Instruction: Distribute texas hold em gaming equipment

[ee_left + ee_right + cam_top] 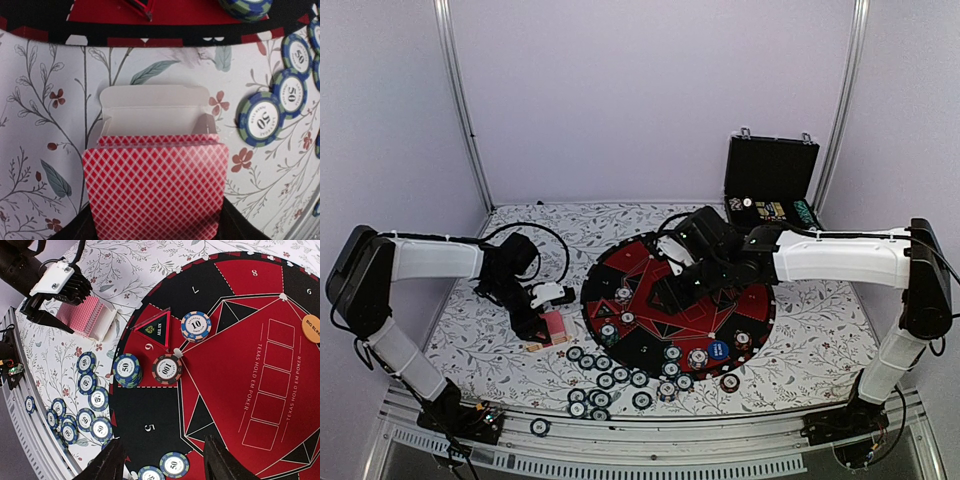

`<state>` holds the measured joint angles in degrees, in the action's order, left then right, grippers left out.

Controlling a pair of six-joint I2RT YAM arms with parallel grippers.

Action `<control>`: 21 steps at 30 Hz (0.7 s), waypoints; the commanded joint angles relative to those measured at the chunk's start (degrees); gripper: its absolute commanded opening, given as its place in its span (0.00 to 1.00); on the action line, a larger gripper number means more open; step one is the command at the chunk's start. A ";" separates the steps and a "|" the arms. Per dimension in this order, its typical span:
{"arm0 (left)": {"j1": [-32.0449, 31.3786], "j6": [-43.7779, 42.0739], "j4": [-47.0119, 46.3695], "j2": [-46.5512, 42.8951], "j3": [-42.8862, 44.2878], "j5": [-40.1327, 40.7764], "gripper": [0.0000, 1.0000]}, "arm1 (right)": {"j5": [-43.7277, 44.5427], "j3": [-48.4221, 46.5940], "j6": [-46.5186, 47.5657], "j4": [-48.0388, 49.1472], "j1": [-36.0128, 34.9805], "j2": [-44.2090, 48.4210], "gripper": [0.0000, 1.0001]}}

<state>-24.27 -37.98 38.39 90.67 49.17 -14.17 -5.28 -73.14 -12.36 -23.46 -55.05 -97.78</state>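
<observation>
The round mat (225, 365) fills the right of the right wrist view. The right gripper (162, 460) hangs at the bottom of that view, fingers spread wide with nothing between them. At the bottom of the left wrist view, the left gripper (155, 231) is clamped on the red-backed card pack (152, 185), whose white flap (152, 107) is open toward the mat's rim at the top. Drawing cards looks like the step in hand. Hold the pack low so its mouth is free, pinch only the top cards, and pull straight out, clear of the 50 chips (261, 121) at right.
</observation>
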 commanded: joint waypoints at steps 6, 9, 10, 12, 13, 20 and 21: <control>-0.69 -0.17 2.59 0.57 1.62 -0.13 0.54 | -0.77 0.80 -0.89 1.18 0.41 2.50 0.56; -0.70 -0.15 4.05 -0.77 2.93 -0.20 0.53 | -1.70 0.94 -1.21 1.72 0.45 2.35 0.56; -0.77 -0.23 4.63 -1.10 3.29 -0.16 0.52 | -1.96 1.02 -1.38 1.96 0.41 2.17 0.56; -0.80 -0.47 5.88 -1.71 3.76 -0.34 0.51 | -2.26 1.20 -1.69 2.39 0.44 2.00 0.56; -0.78 -0.70 6.63 -1.91 3.89 -0.36 0.51 | -2.43 1.29 -1.84 2.50 0.44 1.78 0.56; -0.86 -1.46 8.25 -3.05 5.37 0.32 0.48 | -3.52 1.84 -2.55 3.54 0.56 1.44 0.56; -0.86 -1.43 8.73 -3.17 5.96 0.25 0.47 | -3.82 1.91 -2.73 3.66 0.56 1.45 0.56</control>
<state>-24.34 -38.57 44.91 89.23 52.56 -13.82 -7.64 -71.99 -14.13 -21.45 -55.02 -97.45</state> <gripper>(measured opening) 0.660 0.564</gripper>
